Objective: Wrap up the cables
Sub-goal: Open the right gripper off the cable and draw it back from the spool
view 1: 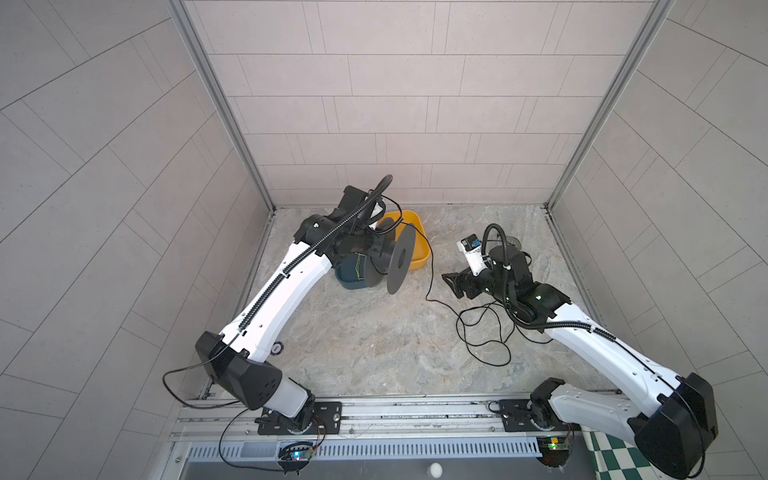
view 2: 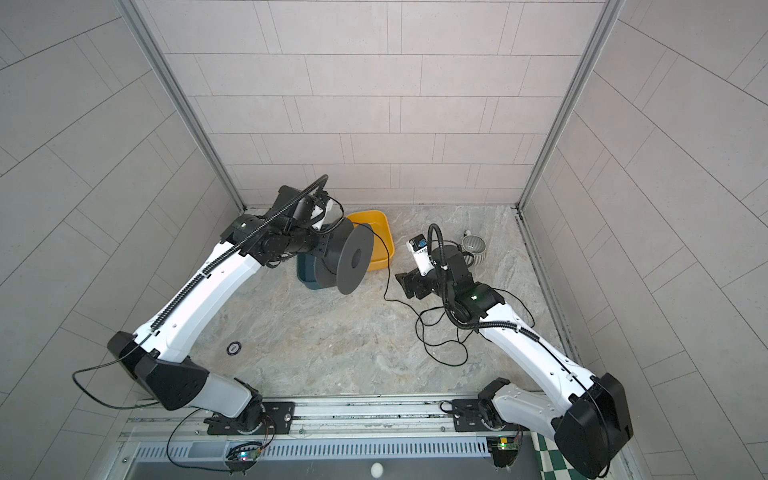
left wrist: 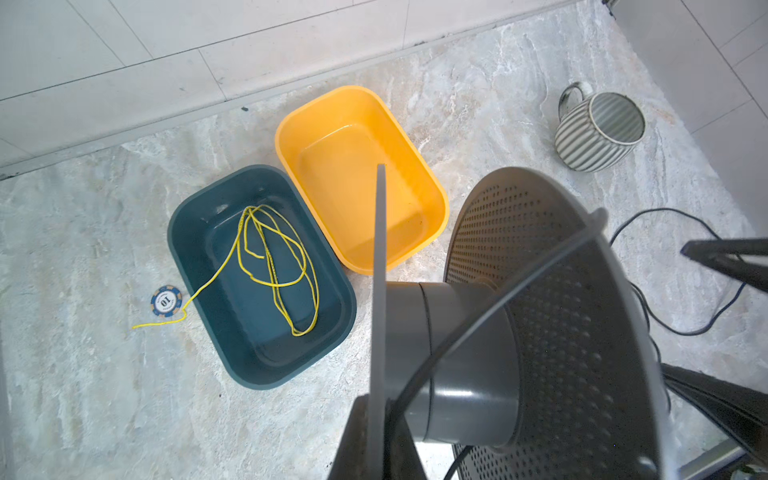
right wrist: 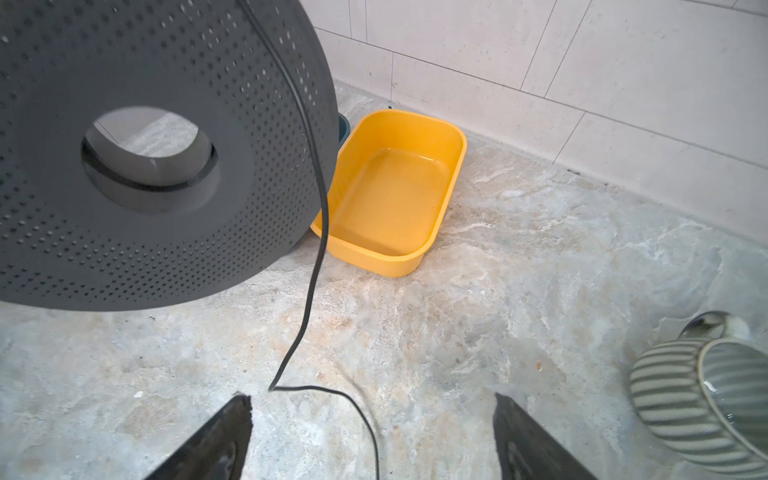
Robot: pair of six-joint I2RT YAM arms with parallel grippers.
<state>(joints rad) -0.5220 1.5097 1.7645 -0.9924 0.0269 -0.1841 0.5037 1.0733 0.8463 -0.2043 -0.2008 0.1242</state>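
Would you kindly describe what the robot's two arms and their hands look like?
Both arms, left arm and right arm, have white shells with black joints. Ribbed black hoses run along each. The right hand has black, wedge-shaped fingers. A white camera sits on its wrist.

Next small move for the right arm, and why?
Probably lower the right gripper and close on the black cable lying below its open jaws. The left gripper holds the spool up, the cable hangs slack from its rim, and loops of it lie on the table, unwound.
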